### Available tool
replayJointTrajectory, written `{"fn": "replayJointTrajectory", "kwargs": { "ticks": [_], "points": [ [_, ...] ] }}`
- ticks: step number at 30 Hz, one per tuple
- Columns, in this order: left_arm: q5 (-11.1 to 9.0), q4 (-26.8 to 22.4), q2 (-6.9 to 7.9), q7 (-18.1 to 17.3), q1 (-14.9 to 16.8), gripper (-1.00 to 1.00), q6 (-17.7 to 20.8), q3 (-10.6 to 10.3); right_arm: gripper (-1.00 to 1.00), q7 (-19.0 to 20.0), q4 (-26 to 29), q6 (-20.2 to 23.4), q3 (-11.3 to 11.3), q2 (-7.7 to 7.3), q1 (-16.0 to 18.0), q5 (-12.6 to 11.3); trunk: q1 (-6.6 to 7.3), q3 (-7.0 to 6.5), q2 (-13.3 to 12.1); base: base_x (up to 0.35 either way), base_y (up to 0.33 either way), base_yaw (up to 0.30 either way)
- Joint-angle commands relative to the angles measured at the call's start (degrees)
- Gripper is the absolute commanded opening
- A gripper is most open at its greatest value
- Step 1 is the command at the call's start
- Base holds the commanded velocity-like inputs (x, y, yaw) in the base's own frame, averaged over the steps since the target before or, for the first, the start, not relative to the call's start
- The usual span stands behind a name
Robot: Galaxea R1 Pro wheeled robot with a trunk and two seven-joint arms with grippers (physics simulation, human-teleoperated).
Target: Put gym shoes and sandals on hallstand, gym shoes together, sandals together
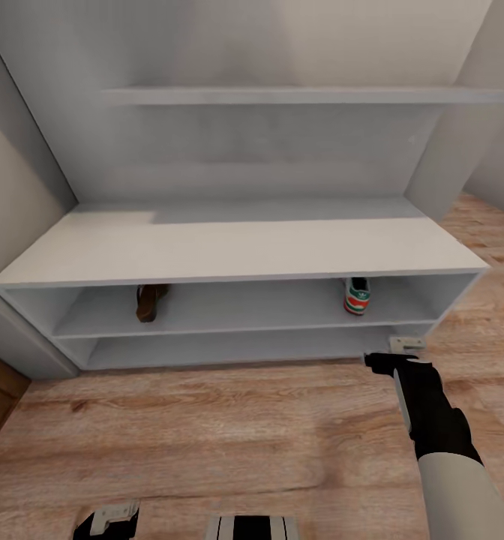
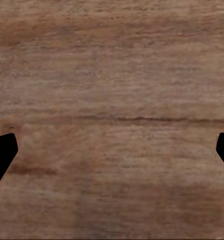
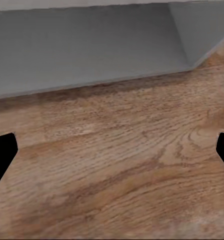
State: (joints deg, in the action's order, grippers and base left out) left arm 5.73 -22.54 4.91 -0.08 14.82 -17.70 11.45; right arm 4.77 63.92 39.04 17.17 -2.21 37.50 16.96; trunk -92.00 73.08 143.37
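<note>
No writing can be read on the gym shoe [image 1: 356,295], whose green stripes and red-orange heel patch show at the right end of the hallstand's [image 1: 237,247] upper bay, while a brown sandal [image 1: 150,301] sits at that bay's left end, well apart from it, and the small pale piece at the hallstand's lower right corner is part of my right gripper. The hallstand stands against a pale wall on the light wood-plank corridor floor [image 1: 229,435]. The right gripper [image 3: 112,150] hangs over the floor just before the hallstand's right end, fingers wide apart; the left gripper's [image 2: 112,150] fingers are also spread over bare planks.
</note>
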Motion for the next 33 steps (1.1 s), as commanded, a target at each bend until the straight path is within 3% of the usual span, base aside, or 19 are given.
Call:
{"fn": "replayJointTrajectory", "kwargs": {
  "ticks": [1,9,12,17,18,19,27,28,33],
  "points": [
    [0.60,0.08,-0.03,-0.01,0.03,1.00,-0.23,0.37,1.00,0.48,-0.01,0.25,0.07,0.01,0.03,0.62,0.05,0.04,0.02,-0.336,0.000,0.000],
    [0.60,0.32,0.01,-0.01,0.03,1.00,-0.31,0.41,1.00,0.30,-6.09,-0.98,0.10,-0.02,0.01,0.64,0.05,0.04,0.02,-0.312,0.000,0.000],
    [0.60,0.46,-0.05,0.08,0.03,1.00,-0.33,0.41,1.00,0.16,-13.76,-9.93,0.15,-0.08,-0.09,0.62,0.05,0.04,0.02,-0.118,0.000,0.000],
    [0.60,0.53,-0.07,0.14,0.03,1.00,-0.58,0.41,1.00,0.04,-20.50,-19.20,0.21,-0.44,-0.64,0.62,0.05,0.04,0.02,-0.038,0.000,0.000],
    [0.60,0.57,-0.07,0.11,0.03,1.00,-1.06,0.41,1.00,0.02,-23.54,-22.80,0.20,-0.80,-1.00,0.62,0.05,0.04,0.02,-0.015,0.000,0.000],
    [0.60,0.57,-0.07,0.11,0.03,1.00,-1.06,0.41,1.00,0.02,-23.54,-22.80,0.20,-0.80,-1.00,0.62,0.05,0.04,0.02,-0.015,0.000,0.000],
    [0.58,1.15,0.00,0.16,-0.08,1.00,-4.96,0.41,1.00,-0.02,-38.32,-40.02,0.17,-2.45,-1.93,0.54,0.05,0.04,0.02,-0.005,0.000,0.000],
    [0.59,1.72,0.01,0.16,-0.12,1.00,-5.85,0.41,1.00,-0.02,-46.81,-50.31,0.15,-3.29,-2.08,0.49,0.05,0.04,0.02,0.000,0.000,0.000],
    [0.54,1.95,0.01,0.17,-0.13,1.00,-6.16,0.41,1.00,0.02,-54.05,-58.96,0.15,-4.62,-2.88,0.41,0.05,0.04,0.02,0.000,0.000,0.000]
  ]
}}
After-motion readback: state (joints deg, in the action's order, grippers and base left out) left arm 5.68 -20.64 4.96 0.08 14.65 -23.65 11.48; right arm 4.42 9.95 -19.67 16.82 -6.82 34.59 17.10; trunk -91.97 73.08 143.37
